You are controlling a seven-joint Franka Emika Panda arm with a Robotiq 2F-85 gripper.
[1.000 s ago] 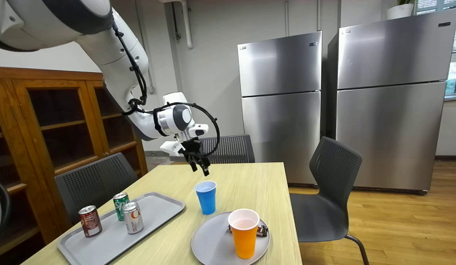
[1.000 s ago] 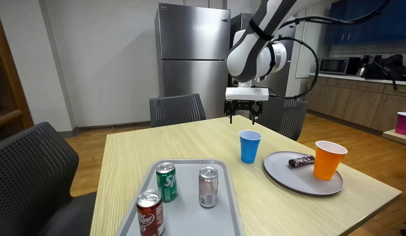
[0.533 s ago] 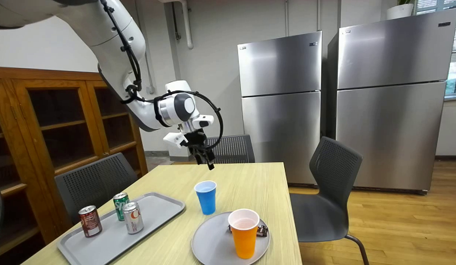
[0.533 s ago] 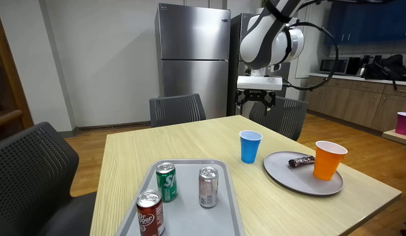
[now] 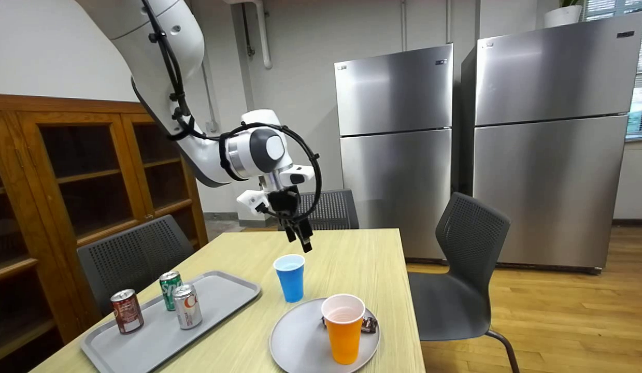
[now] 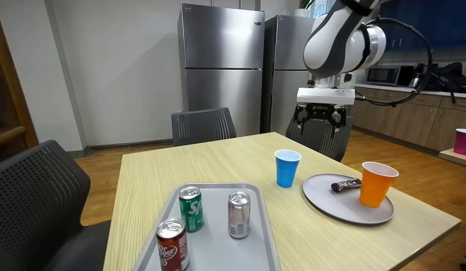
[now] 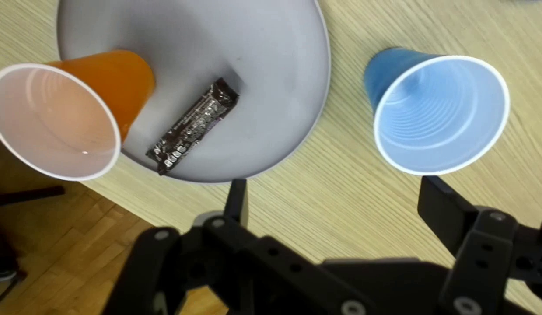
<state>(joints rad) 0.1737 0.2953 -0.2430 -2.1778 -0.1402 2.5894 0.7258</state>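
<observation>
My gripper [image 5: 299, 242] hangs open and empty above the table, beyond the blue cup in both exterior views [image 6: 317, 131]. In the wrist view its spread fingers [image 7: 332, 188] have bare tabletop between them. The upright blue cup [image 7: 441, 113] is the nearest thing; its rim appears just past one fingertip, with no contact visible. The blue cup also shows in both exterior views [image 5: 289, 280] [image 6: 286, 171]. A grey round plate [image 7: 271, 96] [image 6: 330, 205] holds an upright orange cup [image 7: 122, 83] [image 6: 376, 188] and a dark wrapped bar [image 7: 194, 127] [image 6: 345, 184].
A grey tray [image 5: 222, 290] [image 6: 217, 256] carries a green can [image 6: 191, 209], a silver can [image 6: 239, 216] and a dark red can [image 6: 172, 246]. Dark chairs [image 5: 471, 259] [image 6: 327, 139] stand around the table. The table edge and wooden floor [image 7: 87, 236] show in the wrist view.
My gripper has moved right in both exterior views, rising at first and then dropping a little. It stays open. The cups, plate, bar, cans and tray have not moved.
</observation>
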